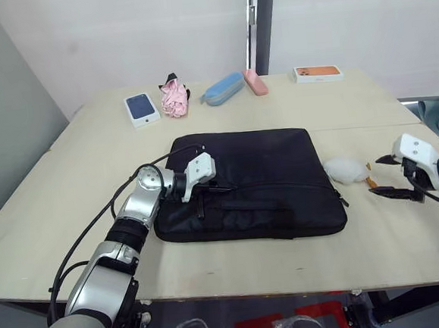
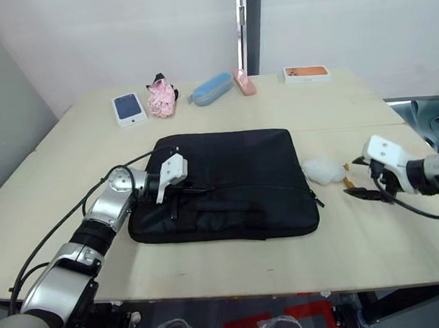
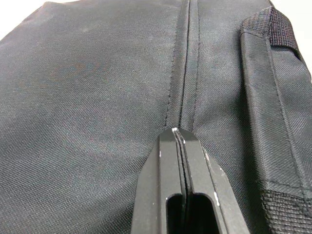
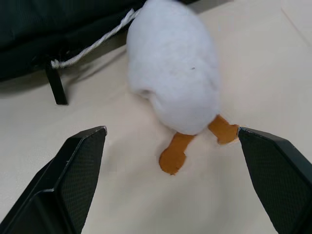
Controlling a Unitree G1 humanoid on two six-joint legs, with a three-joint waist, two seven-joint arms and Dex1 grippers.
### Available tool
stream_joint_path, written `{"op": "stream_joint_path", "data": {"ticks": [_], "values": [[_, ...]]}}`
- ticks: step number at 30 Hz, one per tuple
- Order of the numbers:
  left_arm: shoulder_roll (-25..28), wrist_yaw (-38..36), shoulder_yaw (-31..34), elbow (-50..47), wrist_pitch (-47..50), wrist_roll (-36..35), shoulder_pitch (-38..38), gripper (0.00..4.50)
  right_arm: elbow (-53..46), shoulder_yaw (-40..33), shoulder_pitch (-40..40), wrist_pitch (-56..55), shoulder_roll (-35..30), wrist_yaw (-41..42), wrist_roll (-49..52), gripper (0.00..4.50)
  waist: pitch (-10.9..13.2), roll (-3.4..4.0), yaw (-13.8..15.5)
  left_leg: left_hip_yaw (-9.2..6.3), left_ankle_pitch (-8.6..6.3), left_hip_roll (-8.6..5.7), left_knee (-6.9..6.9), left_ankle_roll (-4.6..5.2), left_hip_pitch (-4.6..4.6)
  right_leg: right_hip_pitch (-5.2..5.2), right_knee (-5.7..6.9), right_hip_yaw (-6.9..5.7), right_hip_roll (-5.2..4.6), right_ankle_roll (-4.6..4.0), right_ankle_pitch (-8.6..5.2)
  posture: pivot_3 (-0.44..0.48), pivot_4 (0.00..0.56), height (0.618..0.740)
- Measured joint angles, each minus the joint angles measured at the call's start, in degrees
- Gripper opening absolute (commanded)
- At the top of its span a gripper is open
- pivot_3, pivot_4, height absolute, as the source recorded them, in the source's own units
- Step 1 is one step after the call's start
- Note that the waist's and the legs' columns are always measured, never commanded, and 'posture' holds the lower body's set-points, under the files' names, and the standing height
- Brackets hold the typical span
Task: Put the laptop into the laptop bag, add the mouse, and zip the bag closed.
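Note:
The black laptop bag [image 1: 265,160] lies flat in the middle of the table, its handles toward the near edge. My left gripper [image 1: 223,187] rests on the bag's near-left part, shut, with its fingertips [image 3: 178,134] pressed together on a stitched zipper seam [image 3: 185,58]. Right of the bag, my right gripper [image 1: 374,176] stands open just off the table surface. It points at a rounded white lump with orange feet [image 4: 173,73] that lies beside the bag's right edge. The laptop and the mouse are out of view.
Along the far edge lie a white phone box [image 1: 142,108], a pink cloth bundle [image 1: 174,97], a blue case [image 1: 223,88], a pink item [image 1: 256,82] and an orange-topped box [image 1: 318,73]. A thin white cord [image 4: 92,46] runs from the lump toward the bag.

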Motion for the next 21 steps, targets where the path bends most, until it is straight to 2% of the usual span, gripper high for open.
{"op": "stream_joint_path", "data": {"ticks": [5,8,13,18,21], "values": [[-0.3,-0.8,2.1,-2.1,5.0,-2.7,0.3,0.0,-6.2,-1.8,-3.1,9.2,0.3,2.0,6.2,4.48,0.1,0.09,0.1,-0.03,0.16,0.1,0.0,0.25,-0.07,-0.1,0.0,0.0,0.08,-0.01,0.01,0.0,0.15,0.74],[0.7,-0.7,3.1,-4.9,8.9,-4.4,1.1,0.84,-8.2,-1.9,-3.5,11.8,1.1,1.8,7.8,4.5,0.3,0.09,0.0,-0.01,0.24,0.12,0.0,0.38,-0.22,-0.32,0.01,0.0,0.12,-0.04,-0.01,0.0,0.15,0.74],[5.6,0.9,7.1,-14.7,18.1,-8.9,4.8,2.65,-11.4,-1.8,-4.1,15.0,2.8,1.8,9.9,4.5,0.8,0.11,-0.3,-0.04,0.27,0.22,0.22,0.41,-1.06,-1.28,0.52,-0.01,0.3,-0.06,0.0,0.0,0.15,0.74],[10.4,2.3,10.5,-23.3,24.2,-12.5,8.1,4.43,-13.8,-0.3,-4.8,16.1,3.6,2.9,10.6,4.5,1.5,0.06,0.3,-0.06,0.27,0.21,0.3,0.4,-1.05,-1.29,0.65,-0.02,0.28,-0.15,-0.05,0.0,0.15,0.74],[13.6,3.0,12.7,-26.6,26.9,-13.9,10.2,4.48,-14.0,0.2,-5.7,16.1,4.7,3.1,10.7,4.5,1.5,0.07,0.4,-0.06,0.26,0.2,0.39,0.4,-1.05,-1.32,0.76,-0.02,0.28,-0.16,-0.06,0.0,0.15,0.74]]}}
